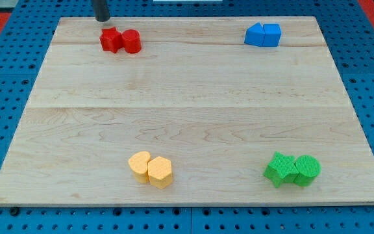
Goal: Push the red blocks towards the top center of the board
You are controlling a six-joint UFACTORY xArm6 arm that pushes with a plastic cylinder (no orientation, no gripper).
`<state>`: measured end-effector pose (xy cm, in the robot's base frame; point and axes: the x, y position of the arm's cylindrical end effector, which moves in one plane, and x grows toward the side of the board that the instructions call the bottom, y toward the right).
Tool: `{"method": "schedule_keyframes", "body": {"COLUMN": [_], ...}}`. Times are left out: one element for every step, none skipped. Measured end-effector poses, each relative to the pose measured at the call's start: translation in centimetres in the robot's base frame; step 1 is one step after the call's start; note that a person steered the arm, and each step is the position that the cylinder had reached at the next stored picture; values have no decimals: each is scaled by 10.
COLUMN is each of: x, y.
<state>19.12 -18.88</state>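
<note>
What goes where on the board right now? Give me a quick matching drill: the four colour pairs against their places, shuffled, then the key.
Column one:
1. red blocks
2. blue blocks
3. yellow blocks
4. green blocks

Column two:
A. bottom of the view, right side
B. top of the view, left side, with my tip just above and to their left
C. bottom of the view, left of centre
D. top of the view, right side

Pairs: 1-B, 2-D, 3-C, 4-A

Each pair sits with its two blocks touching on the wooden board.
</note>
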Motion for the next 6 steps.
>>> {"method": "schedule_keyframes", "body": {"x": [17,59,72,72,85,103], "y": [-36,-63,-47,3,25,28]}}
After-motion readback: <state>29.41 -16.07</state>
